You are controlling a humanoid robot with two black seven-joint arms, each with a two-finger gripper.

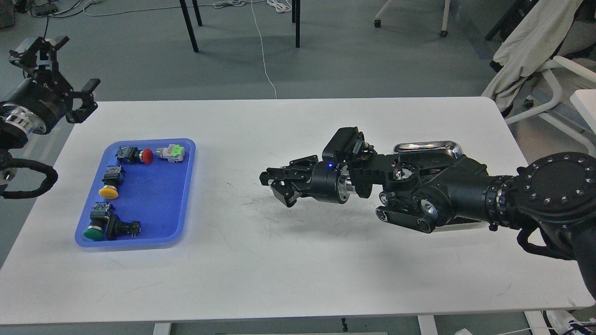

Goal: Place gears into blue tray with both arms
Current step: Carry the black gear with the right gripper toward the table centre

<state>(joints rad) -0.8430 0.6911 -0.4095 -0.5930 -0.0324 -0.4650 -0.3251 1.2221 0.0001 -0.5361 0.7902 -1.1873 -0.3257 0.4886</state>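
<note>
Across most of the head view lies a white rectangular table (298, 260) with rounded corners, its centre and near half bare and open. At its left end sits a bright blue rectangular plastic tray (163, 204) with a low rim, parallel to the left edge and well inside it. Its near right part is bare; along its left side and far edge lie coloured-cap push-button switches: red (135, 155), green-and-white (171, 152), yellow (111, 184), green (97, 225) and an all-black one (122, 228). No gears can be made out. A shiny steel tray (426, 148) shows behind the right arm. That black right arm (465, 190) reaches leftward, low over the table; the right gripper (275, 184) points toward the blue tray, fingers slightly parted, holding nothing visible. The left gripper (58, 70) hovers beyond the table's far-left corner, fingers spread wide, empty.
</note>
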